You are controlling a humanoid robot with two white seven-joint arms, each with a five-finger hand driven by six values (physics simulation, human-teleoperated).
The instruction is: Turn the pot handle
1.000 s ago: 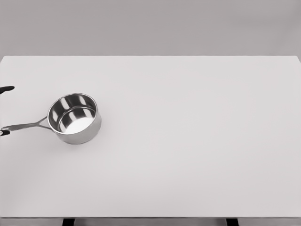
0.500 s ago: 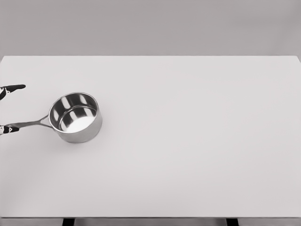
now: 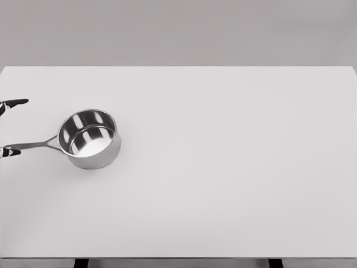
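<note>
One steel pot (image 3: pixel 89 139) sits upright at the left of the white table (image 3: pixel 223 167), its handle (image 3: pixel 33 146) pointing left. Grey wall behind. Two dark fingertips (image 3: pixel 12 103) of the left hand (image 3: pixel 6 127) show at the edge; their grip cannot be told.

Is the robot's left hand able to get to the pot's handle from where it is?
Probably yes. Two dark fingertips of the left hand show at the left edge; the lower sits by the handle end, nothing between. The grip itself is cut off.
</note>
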